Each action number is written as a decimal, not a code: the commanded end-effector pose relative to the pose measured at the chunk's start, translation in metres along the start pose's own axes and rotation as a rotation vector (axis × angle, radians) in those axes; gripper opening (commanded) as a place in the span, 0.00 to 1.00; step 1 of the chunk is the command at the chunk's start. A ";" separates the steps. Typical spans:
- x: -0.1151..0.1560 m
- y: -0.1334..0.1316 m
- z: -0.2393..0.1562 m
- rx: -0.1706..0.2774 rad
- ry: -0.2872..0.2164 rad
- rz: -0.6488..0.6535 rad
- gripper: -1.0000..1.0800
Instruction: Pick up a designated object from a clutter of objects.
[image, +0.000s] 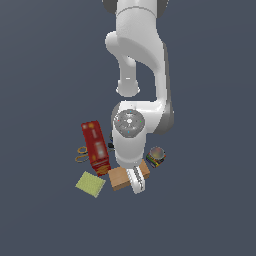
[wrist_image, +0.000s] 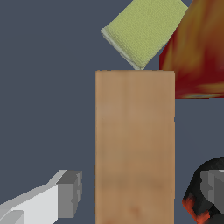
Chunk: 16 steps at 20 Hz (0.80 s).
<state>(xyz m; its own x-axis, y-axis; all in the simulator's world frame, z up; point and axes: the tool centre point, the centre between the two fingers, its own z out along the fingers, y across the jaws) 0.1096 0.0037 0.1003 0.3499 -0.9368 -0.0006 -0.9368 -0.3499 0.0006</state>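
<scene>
Straddling wooden block (wrist_image: 134, 144), tool (wrist_image: 140, 192) wide, not gripping; block prob. stiff, light — grip long sides mid-length.

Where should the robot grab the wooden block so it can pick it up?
Probably across the wooden block's two long sides, coming straight down. The gripper already has one finger on each side, and those flat, parallel faces fit between them.

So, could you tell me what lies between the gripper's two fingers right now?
The wooden block lies between the fingers of the gripper, with bare gaps either side. The wrist view shows this; the jaws stand open, not touching it.
</scene>
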 end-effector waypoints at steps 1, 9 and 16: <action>0.000 0.000 0.000 0.000 0.000 0.000 0.96; 0.000 0.001 0.026 0.000 0.000 0.003 0.96; 0.000 0.000 0.050 0.000 0.001 0.005 0.96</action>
<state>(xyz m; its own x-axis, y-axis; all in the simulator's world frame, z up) 0.1084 0.0035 0.0524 0.3455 -0.9384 -0.0006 -0.9384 -0.3455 0.0019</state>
